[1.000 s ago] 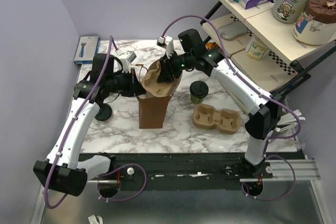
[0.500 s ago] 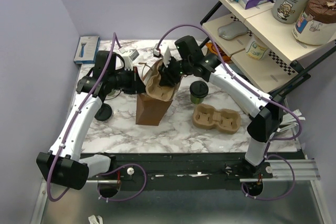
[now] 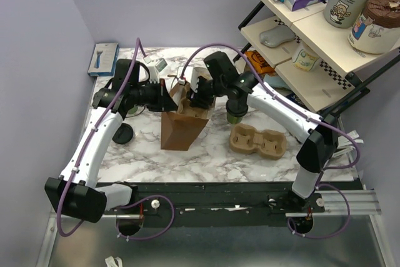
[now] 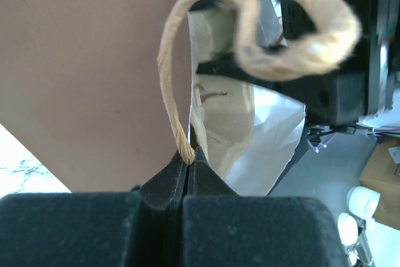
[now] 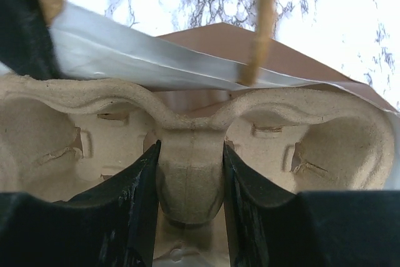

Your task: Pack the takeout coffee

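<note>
The takeout coffee [image 3: 235, 114], a small dark-green cup with a black lid, stands on the marble right of the brown paper bag [image 3: 180, 128], partly hidden behind my right arm. My left gripper [image 3: 166, 91] [image 4: 187, 157] is shut on the base of the bag's twisted paper handle [image 4: 250, 10] at the rim, holding the bag [image 4: 94, 79] open. My right gripper [image 3: 195, 99] [image 5: 190, 149] is shut on the middle ridge of a moulded-pulp cup tray [image 5: 325, 145], which sits in the mouth of the bag [image 5: 206, 37].
A second pulp cup tray [image 3: 257, 141] lies on the marble table [image 3: 206, 164] to the right of the bag. A black round disc [image 3: 123, 133] lies to the left by my left arm. A shelf rack [image 3: 312, 35] with boxes and tubs stands at back right.
My right arm has moved lower, bringing the tray down into the bag's mouth, and it now covers part of the cup. The bag's bottom has shifted slightly left.
</note>
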Action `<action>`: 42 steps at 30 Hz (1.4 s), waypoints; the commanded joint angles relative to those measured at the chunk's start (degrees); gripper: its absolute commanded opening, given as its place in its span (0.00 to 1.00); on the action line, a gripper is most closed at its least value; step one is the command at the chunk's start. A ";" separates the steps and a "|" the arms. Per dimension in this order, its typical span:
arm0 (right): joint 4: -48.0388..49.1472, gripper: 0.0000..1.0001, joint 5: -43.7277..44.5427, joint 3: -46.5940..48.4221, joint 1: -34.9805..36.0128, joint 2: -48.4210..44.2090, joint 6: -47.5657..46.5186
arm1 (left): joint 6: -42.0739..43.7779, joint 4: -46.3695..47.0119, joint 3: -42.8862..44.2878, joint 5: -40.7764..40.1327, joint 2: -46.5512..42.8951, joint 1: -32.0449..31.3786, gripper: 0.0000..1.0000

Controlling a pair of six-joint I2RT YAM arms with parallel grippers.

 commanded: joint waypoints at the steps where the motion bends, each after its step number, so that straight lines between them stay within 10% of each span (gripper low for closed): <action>1: -3.43 0.27 -3.49 -3.24 3.89 -1.57 -9.61 | -2.35 3.68 2.44 0.02 1.00 -0.28 0.00; 13: 1.49 0.26 1.69 -4.56 5.22 -1.14 -7.26 | -3.67 3.94 1.30 -3.41 -1.02 -0.19 0.13; 42: -5.98 0.36 6.26 -4.30 5.22 3.35 6.89 | -3.76 4.56 -0.72 -3.94 -1.20 -0.19 0.00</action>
